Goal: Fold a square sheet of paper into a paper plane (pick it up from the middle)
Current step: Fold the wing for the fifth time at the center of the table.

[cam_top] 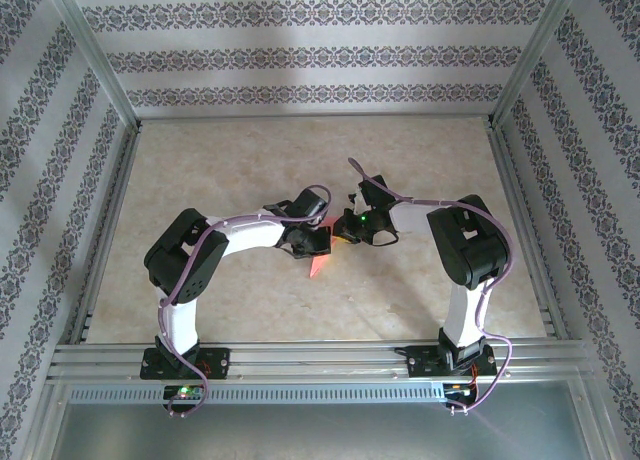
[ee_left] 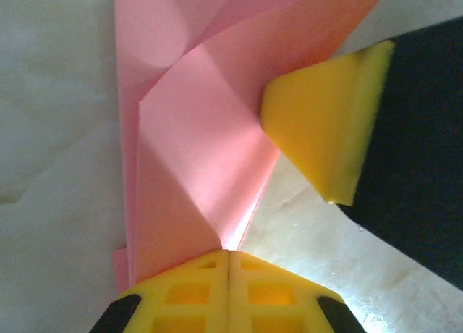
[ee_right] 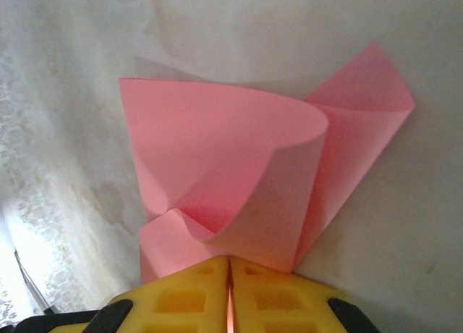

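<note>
Left jaws are pressed together and right jaws slightly open, both at the square sheet of paper (cam_top: 318,263) from opposite sides, midway between the counter's (cam_top: 300,160) left and right edges, slightly nearer its near edge, probably anchoring the half-folded layers for creasing.

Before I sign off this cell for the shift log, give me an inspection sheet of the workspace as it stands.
Surface: beige marbled tabletop, bare around the arms.
Job's things: pink paper sheet at mid-table, creased and partly folded, one flap curled over; not yet a plane.
Clutter: nothing seen.
Grippers: left gripper shut on the sheet's edge; right gripper slightly open at the sheet from the other side.
Cables: purple cables run along both arms, looping at the wrists; none on the paper.
Surroundings: aluminium frame around the table, patterned walls on three sides.
</note>
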Robot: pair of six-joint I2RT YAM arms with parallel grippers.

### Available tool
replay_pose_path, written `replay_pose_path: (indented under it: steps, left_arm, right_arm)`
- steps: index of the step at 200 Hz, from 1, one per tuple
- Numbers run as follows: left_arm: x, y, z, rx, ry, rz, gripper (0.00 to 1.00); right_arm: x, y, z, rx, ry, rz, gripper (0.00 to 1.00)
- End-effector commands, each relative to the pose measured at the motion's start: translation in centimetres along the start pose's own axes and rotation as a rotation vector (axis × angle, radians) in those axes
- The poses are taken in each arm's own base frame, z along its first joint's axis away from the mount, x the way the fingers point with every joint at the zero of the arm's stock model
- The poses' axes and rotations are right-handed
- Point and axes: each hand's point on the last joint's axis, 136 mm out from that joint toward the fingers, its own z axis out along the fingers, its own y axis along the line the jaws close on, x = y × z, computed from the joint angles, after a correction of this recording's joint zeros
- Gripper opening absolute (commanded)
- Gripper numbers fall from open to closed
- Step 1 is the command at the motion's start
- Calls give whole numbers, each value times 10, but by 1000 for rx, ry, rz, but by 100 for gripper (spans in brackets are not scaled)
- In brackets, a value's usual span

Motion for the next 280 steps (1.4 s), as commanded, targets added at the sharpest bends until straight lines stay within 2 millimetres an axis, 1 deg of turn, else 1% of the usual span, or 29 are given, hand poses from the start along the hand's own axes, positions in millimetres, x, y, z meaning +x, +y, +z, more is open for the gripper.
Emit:
replay_pose_path:
  steps: [1,31,46,60,76,99,119,131,144,153,161,171,182,193,211,223,241,253,260,280]
  left_arm:
    - [13,24,8,-68,42,-49,3]
    - [25,36,12,-101,83,-70,1]
    - [30,43,12,-128,99,-75,0]
    - [34,47,11,-144,109,-71,0]
    - [37,51,11,-154,118,-68,0]
    - [38,51,11,-153,123,-64,0]
    - [37,49,12,-148,126,-57,0]
    - [37,48,12,-142,125,-53,0]
    - [35,46,11,-137,124,-48,0]
    - [35,45,11,-135,124,-43,0]
    - [34,44,11,-133,122,-41,0]
    - [33,43,11,-131,121,-39,0]
    - [32,42,11,-128,119,-37,0]
    - [32,41,11,-125,118,-35,0]
    - [32,41,11,-123,118,-36,0]
    - [32,41,11,-122,116,-33,0]
    - [32,41,11,-122,117,-32,0]
    - [33,42,10,-122,118,-32,0]
    - [33,41,9,-119,117,-31,0]
    - [35,39,6,-106,116,-33,0]
  right_arm:
    - [17,-21,6,62,53,43,12]
    - [8,-21,3,54,42,24,12]
    - [-4,-21,-2,44,19,7,12]
    - [-22,-23,-8,29,-12,8,12]
    - [-44,-35,-16,43,-54,32,12]
    - [-73,-55,-27,119,-107,69,13]
    - [-93,-69,-37,171,-147,92,12]
    - [-102,-66,-46,164,-174,84,11]
    - [-106,-54,-59,142,-206,52,11]
    - [-103,-41,-67,108,-221,21,11]
    - [-97,-30,-73,74,-226,-3,11]
    - [-84,-20,-76,50,-220,-23,11]
    - [-66,-13,-75,32,-203,-45,11]
    - [-50,-6,-69,11,-176,-59,11]
    - [-25,9,-53,-40,-113,-67,11]
    - [-15,19,-41,-64,-76,-73,11]
    - [-6,28,-24,-79,-36,-84,11]
    - [-4,27,-12,-78,-10,-69,10]
    - [-4,23,-7,-73,0,-49,10]
    - [-4,4,7,-34,18,17,9]
